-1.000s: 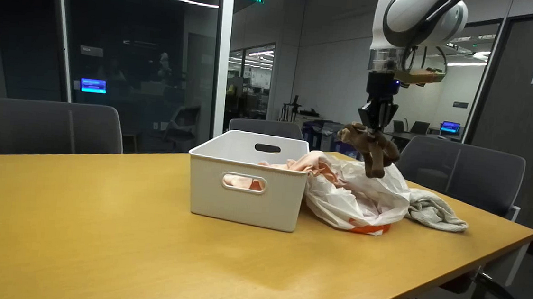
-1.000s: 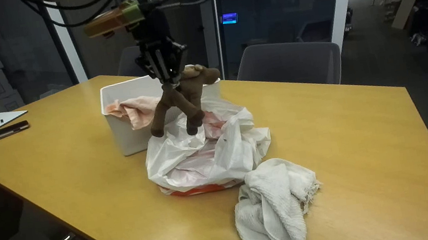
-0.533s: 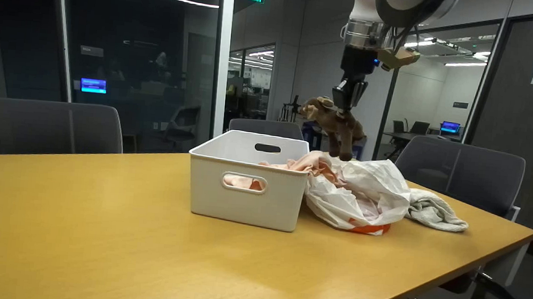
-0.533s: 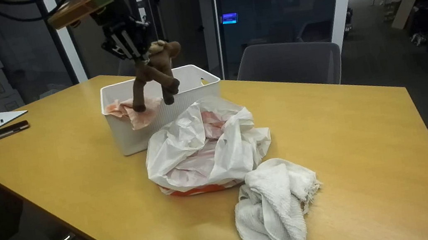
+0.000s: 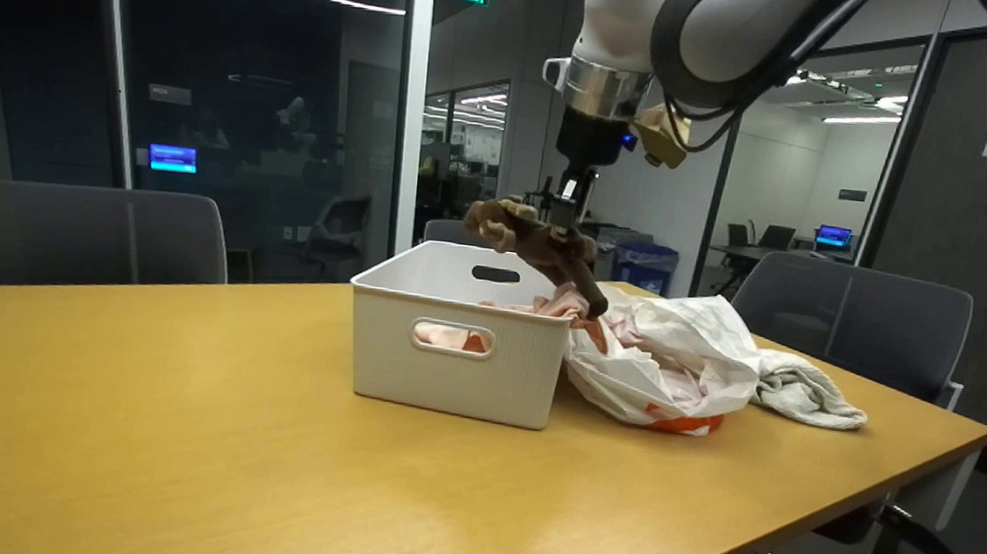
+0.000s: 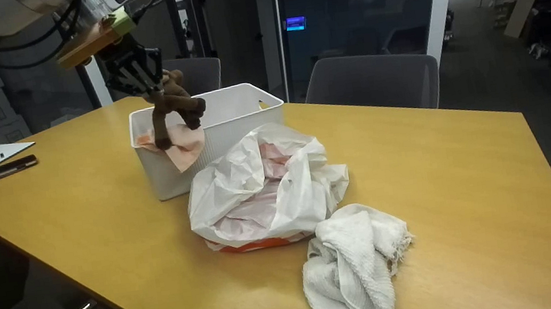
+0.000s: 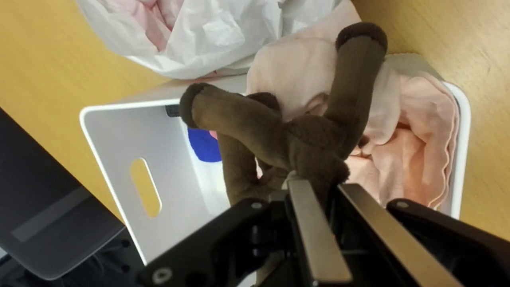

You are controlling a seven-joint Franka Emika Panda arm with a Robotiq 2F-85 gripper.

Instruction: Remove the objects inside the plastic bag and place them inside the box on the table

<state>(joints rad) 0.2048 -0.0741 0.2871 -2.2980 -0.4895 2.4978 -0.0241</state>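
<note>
One gripper [image 7: 318,185], clamped on one brown plush toy [image 6: 175,98], holds it over the rim of one white box [image 5: 450,386] on one table [image 5: 138,425]. Peach cloth [image 6: 189,149], too bunched to count, drapes over that rim; one plastic bag [image 6: 294,211] sits just beside, one white towel [image 6: 354,273] next to it.

The bag [image 6: 285,201] lies between box [image 6: 244,125] and towel [image 6: 353,267] on the table [image 6: 446,179]

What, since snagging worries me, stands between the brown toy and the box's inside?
Peach cloth, draped over the rim of the box beside the bag, lies beneath a leg of the brown toy; contact is unclear.
</note>
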